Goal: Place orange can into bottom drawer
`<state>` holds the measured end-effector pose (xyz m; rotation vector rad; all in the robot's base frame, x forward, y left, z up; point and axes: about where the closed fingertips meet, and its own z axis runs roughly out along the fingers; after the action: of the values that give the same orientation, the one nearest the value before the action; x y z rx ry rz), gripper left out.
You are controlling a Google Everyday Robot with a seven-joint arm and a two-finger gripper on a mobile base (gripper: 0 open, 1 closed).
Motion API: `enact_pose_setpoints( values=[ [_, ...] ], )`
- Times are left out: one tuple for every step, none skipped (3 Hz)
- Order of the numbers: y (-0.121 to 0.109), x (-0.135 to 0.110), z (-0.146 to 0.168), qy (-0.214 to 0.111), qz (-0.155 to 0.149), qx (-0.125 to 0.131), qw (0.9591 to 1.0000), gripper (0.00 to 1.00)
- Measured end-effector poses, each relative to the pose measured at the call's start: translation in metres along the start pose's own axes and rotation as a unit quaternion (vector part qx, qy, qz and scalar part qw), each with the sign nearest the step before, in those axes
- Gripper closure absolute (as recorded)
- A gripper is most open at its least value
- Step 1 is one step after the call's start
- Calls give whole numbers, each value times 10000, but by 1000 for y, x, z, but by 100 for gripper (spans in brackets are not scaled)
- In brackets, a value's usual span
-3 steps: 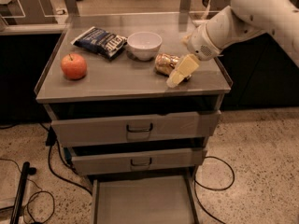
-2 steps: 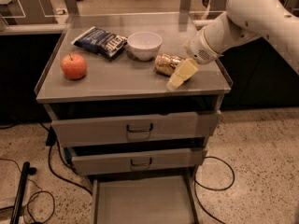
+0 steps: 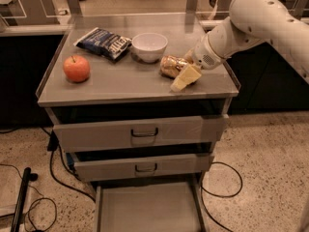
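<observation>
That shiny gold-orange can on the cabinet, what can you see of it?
The orange can is small, shiny and metallic, orange-gold with pale markings. It seems to lie on its side on the cabinet top, close to the white bowl, on the bowl's right. The robot's gripper is at the can's right side, seemingly touching it; a firm hold cannot be confirmed. The bottom drawer stands open below, without the can.
</observation>
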<state>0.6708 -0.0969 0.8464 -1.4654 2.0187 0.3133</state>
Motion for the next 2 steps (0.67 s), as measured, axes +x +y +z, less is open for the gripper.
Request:
enact_pose_setpoints(
  values=[
    [0,0,0,0,0,0,10000,49],
    [0,0,0,0,0,0,10000,72]
  ],
)
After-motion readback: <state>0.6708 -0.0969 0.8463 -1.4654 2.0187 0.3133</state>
